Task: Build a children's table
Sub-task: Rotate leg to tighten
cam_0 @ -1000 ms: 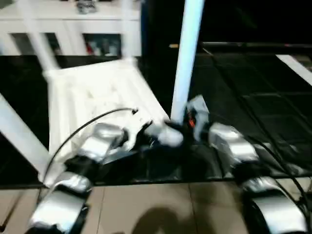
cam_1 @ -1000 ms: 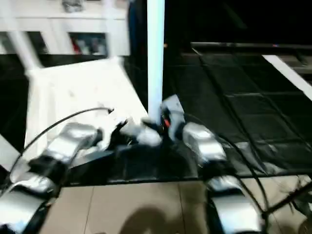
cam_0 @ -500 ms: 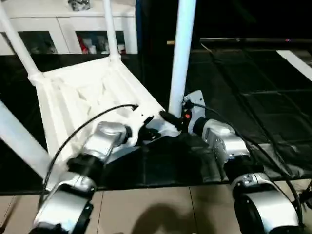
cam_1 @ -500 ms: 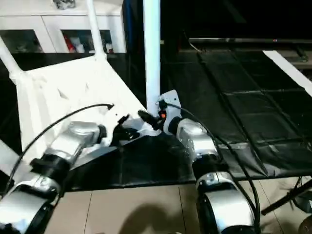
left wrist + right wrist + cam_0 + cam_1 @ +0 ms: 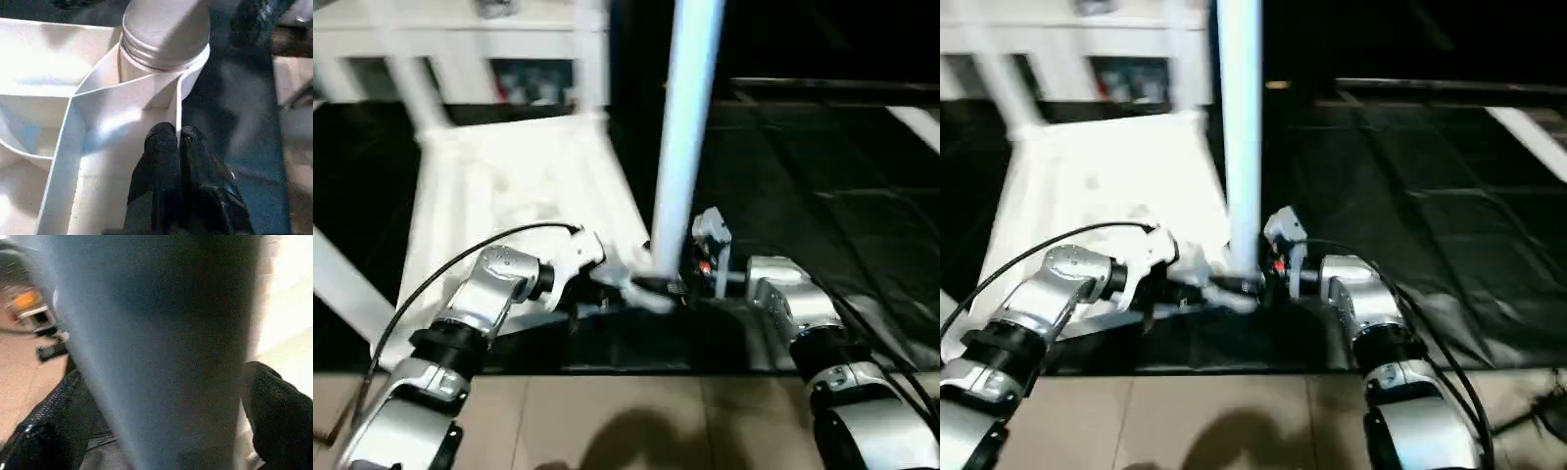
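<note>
**Upturned table on the dark mat, both grippers at its near corner**

Dark matting [image 5: 822,186] covers the work table ahead, ending in a straight near edge where pale tiles [image 5: 607,421] begin under the robot's forearms. To the right of the work the mat lies open, crossed by faint seams, a thin bar and a white strip [image 5: 915,122] far right. Behind, a white cabinet [image 5: 460,59] with glass doors closes off the back left.

On the mat the children's table [image 5: 509,186] lies upside down, ribbed underside up, filling the left middle. Its near right corner sits between the two arms, and a leg [image 5: 685,147] stands upright in that corner's socket, running out of the top of the head views. Other legs rise from the far corners, blurred, and one more slants across the far left.

The left gripper [image 5: 173,142] has its black fingers closed on the thin outer wall of the corner, one on each side, just beside the round socket [image 5: 161,63] where the leg's ringed base enters. The right gripper [image 5: 166,396] is spread wide, one finger on each side of the leg, which stands between them at its base; whether the pads touch it I cannot tell.

A black cable [image 5: 460,264] loops over the left forearm above the tabletop's near edge.
</note>
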You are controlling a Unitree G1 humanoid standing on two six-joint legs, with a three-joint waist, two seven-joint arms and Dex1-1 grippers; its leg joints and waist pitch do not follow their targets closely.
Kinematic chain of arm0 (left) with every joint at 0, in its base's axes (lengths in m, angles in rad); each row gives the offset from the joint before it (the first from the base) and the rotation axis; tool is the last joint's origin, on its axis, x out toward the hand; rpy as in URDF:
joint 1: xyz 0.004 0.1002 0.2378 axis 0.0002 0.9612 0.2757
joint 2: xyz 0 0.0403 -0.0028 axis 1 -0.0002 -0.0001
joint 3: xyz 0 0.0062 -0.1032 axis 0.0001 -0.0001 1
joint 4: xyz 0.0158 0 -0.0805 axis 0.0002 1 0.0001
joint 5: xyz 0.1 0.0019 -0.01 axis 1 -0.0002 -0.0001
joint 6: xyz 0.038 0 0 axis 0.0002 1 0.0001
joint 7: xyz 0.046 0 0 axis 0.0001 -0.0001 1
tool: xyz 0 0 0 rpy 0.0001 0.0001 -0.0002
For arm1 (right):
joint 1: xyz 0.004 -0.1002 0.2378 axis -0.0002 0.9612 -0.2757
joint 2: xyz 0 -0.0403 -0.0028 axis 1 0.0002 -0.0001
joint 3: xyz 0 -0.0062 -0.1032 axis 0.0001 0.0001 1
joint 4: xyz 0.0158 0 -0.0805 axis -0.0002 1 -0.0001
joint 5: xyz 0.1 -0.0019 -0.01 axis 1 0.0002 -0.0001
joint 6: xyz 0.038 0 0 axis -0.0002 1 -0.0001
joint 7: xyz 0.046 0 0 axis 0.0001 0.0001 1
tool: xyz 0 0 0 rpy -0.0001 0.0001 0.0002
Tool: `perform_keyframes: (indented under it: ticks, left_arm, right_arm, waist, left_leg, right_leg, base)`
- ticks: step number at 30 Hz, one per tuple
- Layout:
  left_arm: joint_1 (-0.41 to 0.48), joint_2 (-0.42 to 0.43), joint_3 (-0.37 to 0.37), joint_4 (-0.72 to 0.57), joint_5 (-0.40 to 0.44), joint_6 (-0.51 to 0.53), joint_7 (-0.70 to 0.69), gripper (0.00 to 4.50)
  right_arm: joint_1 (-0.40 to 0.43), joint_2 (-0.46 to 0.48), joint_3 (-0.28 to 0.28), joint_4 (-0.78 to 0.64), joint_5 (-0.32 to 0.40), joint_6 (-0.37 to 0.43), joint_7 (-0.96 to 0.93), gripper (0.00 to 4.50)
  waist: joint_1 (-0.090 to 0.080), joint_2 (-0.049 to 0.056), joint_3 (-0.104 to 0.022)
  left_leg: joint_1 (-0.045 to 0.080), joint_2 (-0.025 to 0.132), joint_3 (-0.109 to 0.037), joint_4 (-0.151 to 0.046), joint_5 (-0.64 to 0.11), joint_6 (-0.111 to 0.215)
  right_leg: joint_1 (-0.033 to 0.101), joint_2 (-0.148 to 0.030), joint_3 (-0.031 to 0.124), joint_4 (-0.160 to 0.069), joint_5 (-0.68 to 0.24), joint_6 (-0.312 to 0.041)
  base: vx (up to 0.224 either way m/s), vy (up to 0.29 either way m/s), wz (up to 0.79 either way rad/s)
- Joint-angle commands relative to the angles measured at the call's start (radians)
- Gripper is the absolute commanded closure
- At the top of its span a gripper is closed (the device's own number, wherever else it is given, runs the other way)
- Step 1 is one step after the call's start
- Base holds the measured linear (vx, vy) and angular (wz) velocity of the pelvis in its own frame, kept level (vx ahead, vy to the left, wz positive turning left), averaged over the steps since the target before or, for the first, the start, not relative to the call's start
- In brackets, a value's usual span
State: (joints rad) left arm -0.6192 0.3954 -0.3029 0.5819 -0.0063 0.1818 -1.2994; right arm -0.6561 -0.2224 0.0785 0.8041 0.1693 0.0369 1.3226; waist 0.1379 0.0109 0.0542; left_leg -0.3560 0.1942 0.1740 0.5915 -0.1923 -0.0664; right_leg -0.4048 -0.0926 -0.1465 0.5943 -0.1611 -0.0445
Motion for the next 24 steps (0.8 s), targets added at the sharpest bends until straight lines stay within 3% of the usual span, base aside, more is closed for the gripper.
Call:
perform_keyframes:
  ticks: [1, 5, 12, 24]
  left_arm:
    - [0.004, 0.009, -0.031, -0.033, -0.014, -0.026, -0.072, 4.50]
    - [0.001, 0.022, -0.041, -0.029, -0.007, -0.047, -0.099, 4.50]
    - [0.008, 0.046, -0.066, -0.049, -0.005, -0.070, -0.156, 4.50]
    - [0.025, 0.066, -0.080, -0.066, -0.006, -0.091, -0.196, 4.50]
  right_arm:
    - [0.007, -0.017, 0.019, -0.025, 0.014, -0.018, 0.079, 0.04]
    - [0.006, -0.032, 0.043, -0.029, 0.019, -0.009, 0.160, 0.04]
    - [-0.007, -0.070, 0.092, -0.014, 0.019, 0.013, 0.284, 0.66]
    - [-0.007, -0.093, 0.163, -0.020, 0.063, 0.016, 0.292, 1.68]
  waist:
    - [-0.001, -0.002, -0.077]
    - [0.006, -0.006, -0.076]
    - [0.011, -0.009, -0.075]
    - [0.011, -0.008, -0.076]
  left_leg:
    - [0.009, 0.056, -0.009, -0.063, -0.126, 0.084]
    - [0.007, 0.055, -0.008, -0.063, -0.136, 0.074]
    - [0.006, 0.055, -0.010, -0.063, -0.135, 0.072]
    - [0.004, 0.055, -0.011, -0.063, -0.141, 0.065]
  right_leg:
    - [0.058, -0.078, 0.075, -0.053, -0.186, -0.210]
    - [0.059, -0.083, 0.076, -0.057, -0.215, -0.200]
    - [0.059, -0.083, 0.076, -0.060, -0.255, -0.185]
    - [0.061, -0.082, 0.076, -0.060, -0.261, -0.181]
  base:
    - [0.000, 0.000, 0.00]
    - [0.000, 0.000, 0.00]
    - [0.000, 0.000, 0.00]
    - [0.000, 0.000, 0.00]
